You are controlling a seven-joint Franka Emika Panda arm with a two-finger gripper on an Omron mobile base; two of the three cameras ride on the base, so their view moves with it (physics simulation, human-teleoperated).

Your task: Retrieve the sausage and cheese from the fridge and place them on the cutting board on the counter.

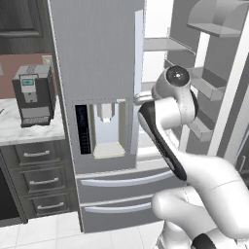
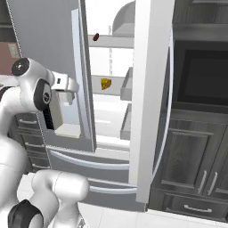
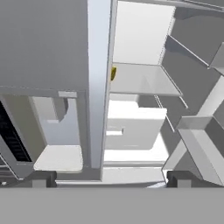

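The fridge [image 1: 97, 58] has its left door shut and its right door [image 2: 151, 98] swung open. On an upper white shelf lies the dark reddish sausage [image 2: 95, 36]. One shelf lower sits the yellow cheese [image 2: 106, 83], which peeks past the shut door's edge as a sliver [image 3: 113, 73] in the hand view. My gripper [image 3: 111, 179] is open and empty. It hovers in front of the shut door's inner edge [image 2: 75, 87], higher than the cheese shelf and outside the fridge. The counter [image 1: 29, 129] is at the left. The cutting board is out of view.
A dark coffee machine [image 1: 34, 95] stands on the counter. The water dispenser panel [image 1: 102, 129] is in the shut door, with two drawers [image 1: 121, 180] below. Door bins [image 1: 209, 82] jut from the open door. Dark cabinets and a built-in oven [image 2: 200, 75] stand right of the fridge.
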